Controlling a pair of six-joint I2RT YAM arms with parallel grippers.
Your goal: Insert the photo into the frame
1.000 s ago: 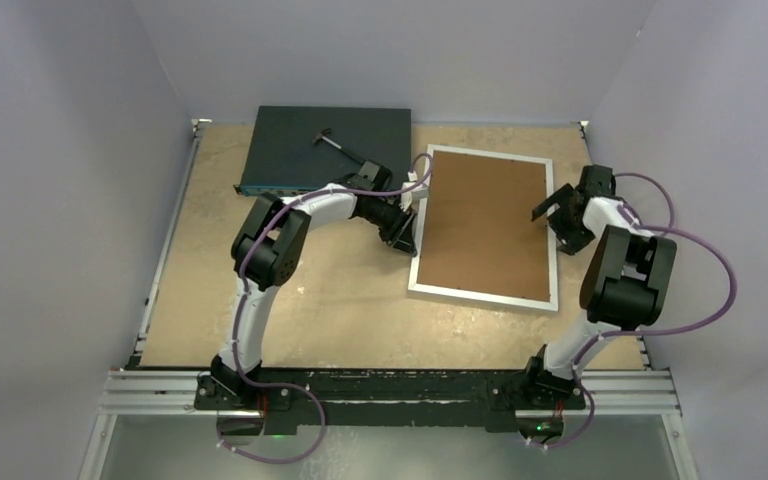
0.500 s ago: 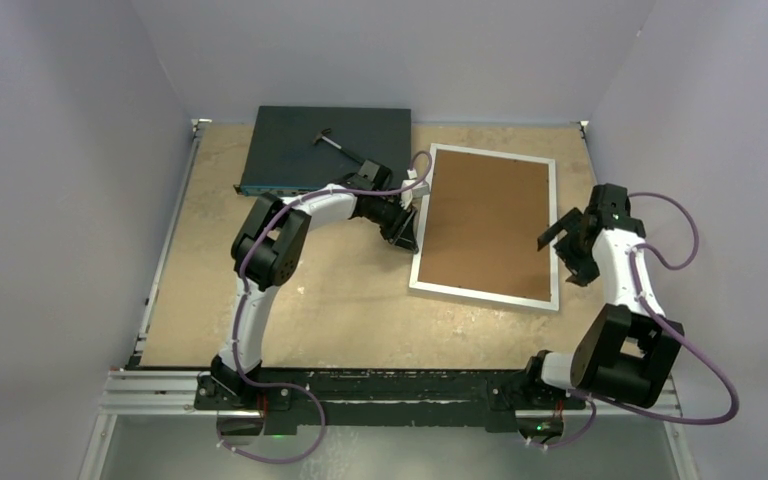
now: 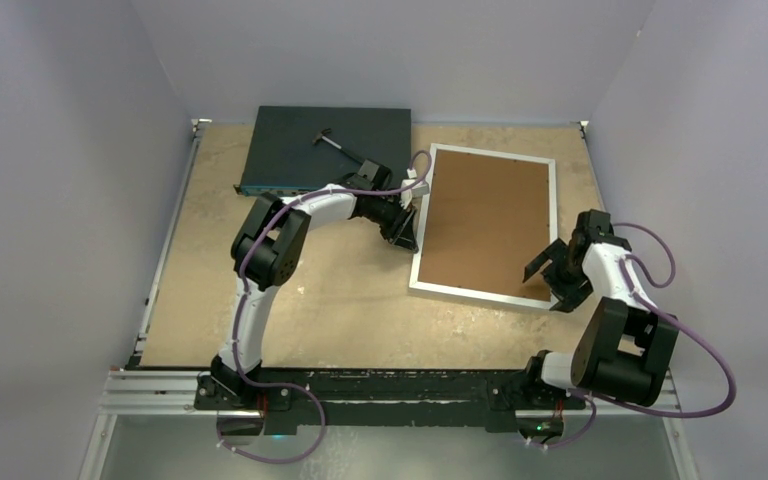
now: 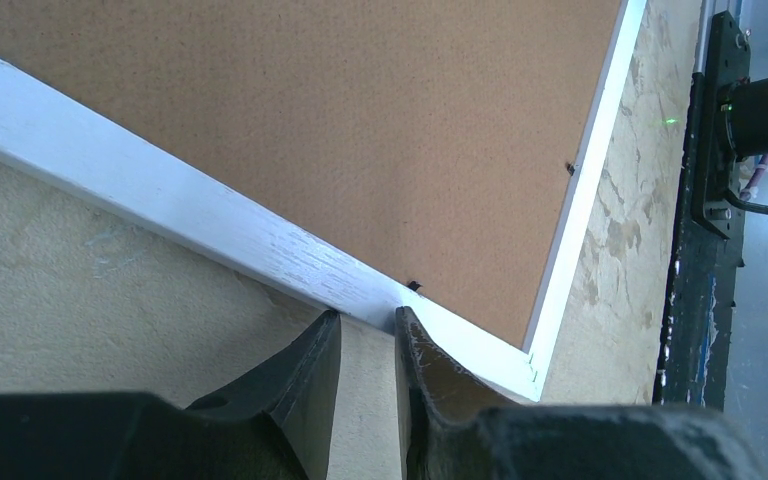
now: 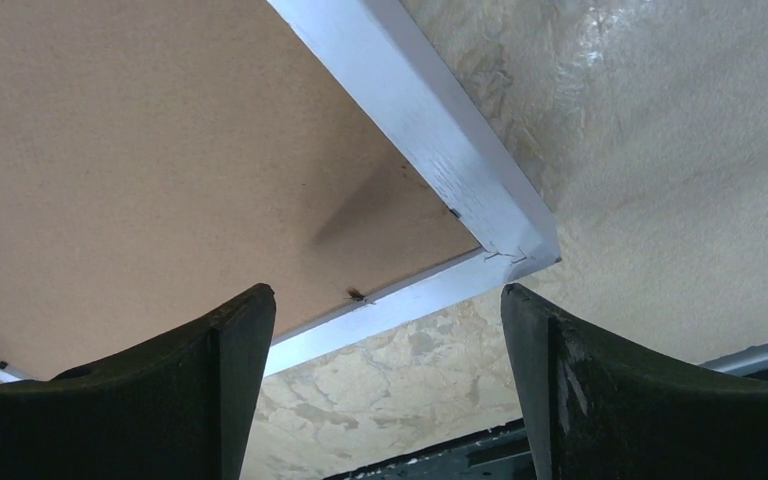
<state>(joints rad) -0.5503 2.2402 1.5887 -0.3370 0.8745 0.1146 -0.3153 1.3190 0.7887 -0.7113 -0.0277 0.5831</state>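
1. The frame (image 3: 480, 296) has a white border, scuffed greyish near its corners.
2. The backing board (image 3: 485, 220) inside it is plain brown with a fine speckle.
3. The bench (image 3: 330, 290) is pale tan, mottled with lighter and darker flakes.
4. The box (image 3: 300, 145) is dark blue-grey.
5. My left end effector (image 4: 365, 345) and right end effector (image 5: 388, 300) are black. My arms (image 3: 325, 205) are white with black joints.

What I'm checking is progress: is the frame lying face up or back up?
Back up: the frame lies flat, its brown backing board filling the white border in every view; no glass shows.
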